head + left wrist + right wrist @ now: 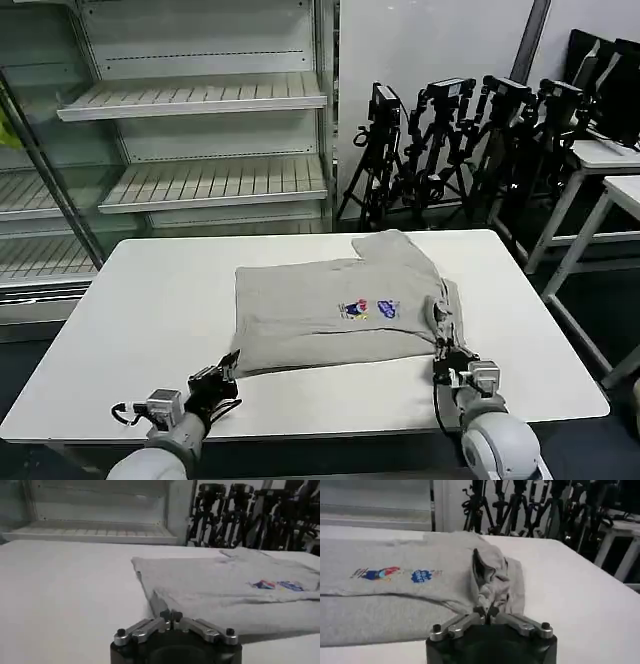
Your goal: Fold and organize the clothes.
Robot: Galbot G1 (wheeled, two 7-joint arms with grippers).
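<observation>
A light grey T-shirt (330, 310) with a small multicolour chest print (368, 309) lies partly folded on the white table (150, 300), one sleeve pointing to the far side. My left gripper (228, 362) sits at the shirt's near left corner, shut on the hem edge (156, 601). In the left wrist view its tips (170, 615) meet at that edge. My right gripper (444, 352) is at the near right corner, shut on a bunched, raised fold of the T-shirt (492, 577). Its tips (486, 611) pinch that fold, with the print (395, 573) to one side.
Bare table surface spreads to the shirt's left and along the near edge. Empty store shelves (200, 100) stand behind the table. A row of black tripods (450, 130) lines the back wall. More white tables (610, 160) stand to the right.
</observation>
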